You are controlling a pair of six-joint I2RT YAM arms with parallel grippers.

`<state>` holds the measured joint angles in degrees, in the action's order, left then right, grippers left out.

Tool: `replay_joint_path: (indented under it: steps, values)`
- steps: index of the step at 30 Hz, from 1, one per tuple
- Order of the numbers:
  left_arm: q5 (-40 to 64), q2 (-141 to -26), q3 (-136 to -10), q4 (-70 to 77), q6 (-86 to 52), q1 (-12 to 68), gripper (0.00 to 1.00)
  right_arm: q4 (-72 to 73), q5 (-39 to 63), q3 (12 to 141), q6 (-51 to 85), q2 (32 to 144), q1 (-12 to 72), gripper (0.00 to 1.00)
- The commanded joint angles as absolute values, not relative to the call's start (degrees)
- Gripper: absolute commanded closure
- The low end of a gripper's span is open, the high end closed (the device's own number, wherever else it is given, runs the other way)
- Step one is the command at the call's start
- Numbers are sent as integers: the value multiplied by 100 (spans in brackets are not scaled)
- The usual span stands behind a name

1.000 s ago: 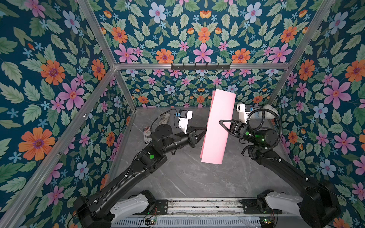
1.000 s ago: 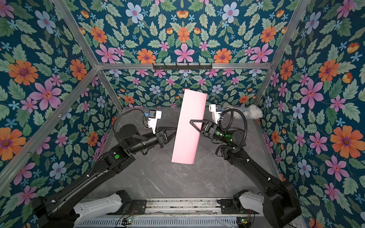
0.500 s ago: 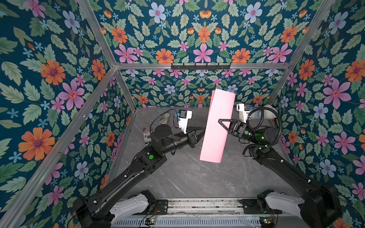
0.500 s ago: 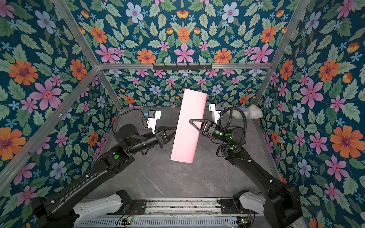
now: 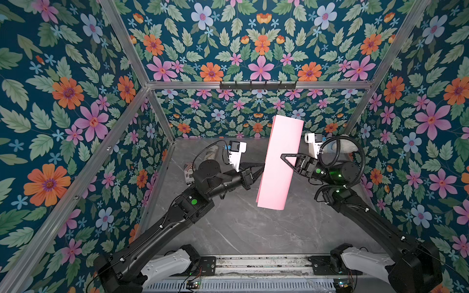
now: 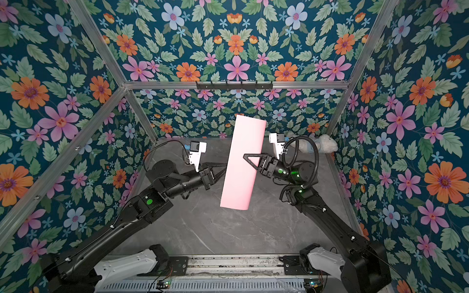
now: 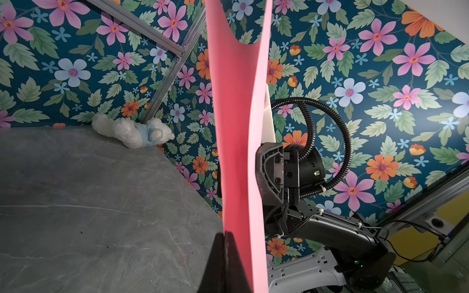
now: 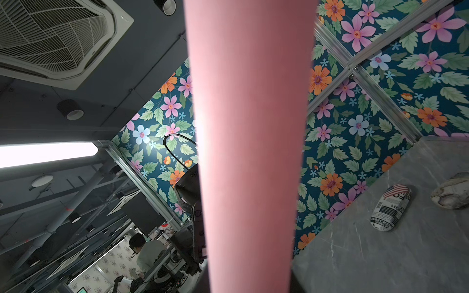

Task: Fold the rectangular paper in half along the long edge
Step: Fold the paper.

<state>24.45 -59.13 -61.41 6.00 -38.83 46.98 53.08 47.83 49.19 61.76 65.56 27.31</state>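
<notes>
Looking at both top views, the thin light-pink rectangular paper sheet (image 5: 278, 187) is a bit right of centre frame. It's held up off the grey marble-look tabletop (image 5: 236, 228) and stands on end with a slight lean. Its top end overlaps the floral back wall (image 5: 228, 119) in the picture, and its bottom end hangs over the middle of the table.

The left gripper (image 5: 262, 167) comes in from the left, and its jaws are pinched tight on the sheet's left long edge. The left wrist view shows this clearly: the two black fingertips (image 7: 229, 241) are pressed together with the pink edge between them. In that view the sheet is bowed over on itself, two layers with a gap up top.

The right gripper (image 5: 284, 157) reaches in from the right. One black triangular finger lies across the sheet's face and the other is hidden behind it, so honestly I can't tell if it's clamping.

A fluffy white plush toy (image 6: 326, 145) sits in the upper-right corner of the table, and a newspaper-print oval pouch (image 8: 392, 206) lies over on the left side.
</notes>
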Motion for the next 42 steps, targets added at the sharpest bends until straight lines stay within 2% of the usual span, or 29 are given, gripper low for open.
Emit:
replay_joint_path:
  steps: [1, 42]
  values:
    - [2443, -5897, -6144, 747, -3850, 4694, 100, 5327, 4845, 4943, 6099, 6528, 2734, 76]
    - [2435, -5875, -6150, 739, -3856, 4698, 100, 5286, 4783, 4935, 6021, 6439, 2725, 82]
